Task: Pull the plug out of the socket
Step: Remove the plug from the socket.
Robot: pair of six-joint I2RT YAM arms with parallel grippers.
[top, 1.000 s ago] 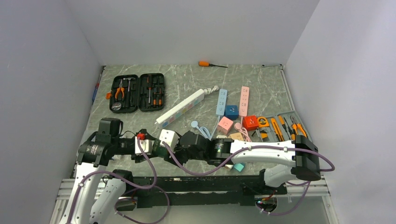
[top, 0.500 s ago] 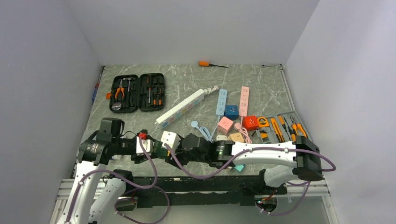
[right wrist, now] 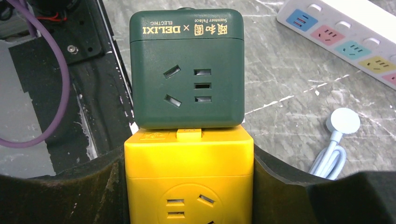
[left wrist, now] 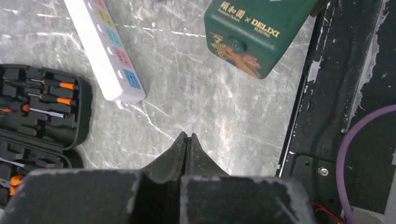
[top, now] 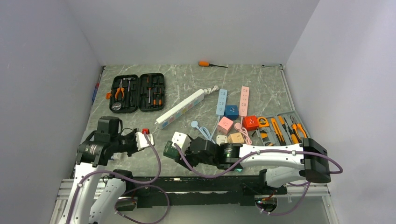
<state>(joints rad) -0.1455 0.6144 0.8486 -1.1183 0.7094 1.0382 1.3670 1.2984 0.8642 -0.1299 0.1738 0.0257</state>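
1 second ago my left claw (left wrist: 187, 138) stood open at the green cube (left wrist: 254, 32). Now it has drawn back left, pinched fully shut on nothing. That cube stays plugged into the yellow cube (right wrist: 187, 158), which my right claw (right wrist: 189, 186) clamps. I judge the pull missed.

Near the front edge of the marbled grey tabletop (top: 261, 88), the dark green cube socket (right wrist: 187, 70) sits against the left side of the yellow cube socket (right wrist: 187, 182), which lies between the fingers of the right hand (right wrist: 189, 163). Behind them lies the long white power strip (top: 181, 108), the open black tool case (top: 137, 92) to its left, the grey tool tray (top: 280, 126) far right.
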